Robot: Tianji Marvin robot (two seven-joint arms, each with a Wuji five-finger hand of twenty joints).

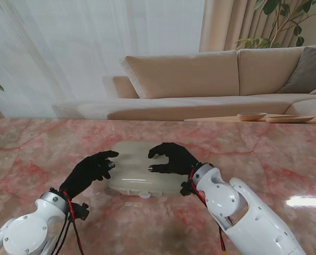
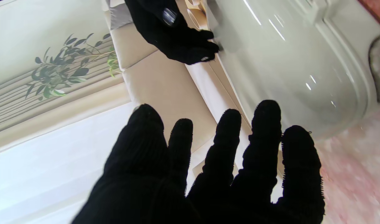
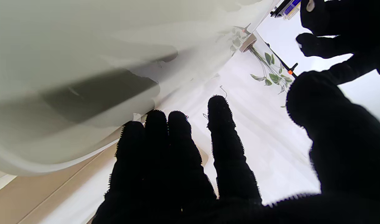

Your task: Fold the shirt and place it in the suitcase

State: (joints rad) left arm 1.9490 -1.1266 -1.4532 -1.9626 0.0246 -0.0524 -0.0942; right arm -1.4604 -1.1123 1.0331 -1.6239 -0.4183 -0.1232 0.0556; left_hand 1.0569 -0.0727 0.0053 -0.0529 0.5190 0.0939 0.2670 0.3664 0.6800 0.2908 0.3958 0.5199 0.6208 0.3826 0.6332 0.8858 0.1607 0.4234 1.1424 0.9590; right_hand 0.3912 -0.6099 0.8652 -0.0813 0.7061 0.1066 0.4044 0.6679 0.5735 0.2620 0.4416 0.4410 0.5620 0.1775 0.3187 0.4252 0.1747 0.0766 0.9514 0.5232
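Note:
A closed, cream hard-shell suitcase (image 1: pixel 134 170) lies flat in the middle of the pink marble table (image 1: pixel 264 154). My left hand (image 1: pixel 91 171), in a black glove, hovers at the case's left end with its fingers spread and nothing in them. Over the right half of the lid, my right hand (image 1: pixel 171 158) is open too, fingers curved downward. The left wrist view shows the glossy lid (image 2: pixel 295 62), my left fingers (image 2: pixel 264 130) and the right hand (image 2: pixel 177 37) beyond. In the right wrist view the shell (image 3: pixel 68 62) sits just past my right fingers (image 3: pixel 221 130). No shirt shows in any view.
A beige sofa (image 1: pixel 211 79) runs behind the table's far edge. Wooden dishes (image 1: pixel 252 116) rest on a low surface at the back right, and a leafy plant (image 1: pixel 285 21) stands in the far right corner. A glare patch (image 1: pixel 306 202) lies on the marble at right.

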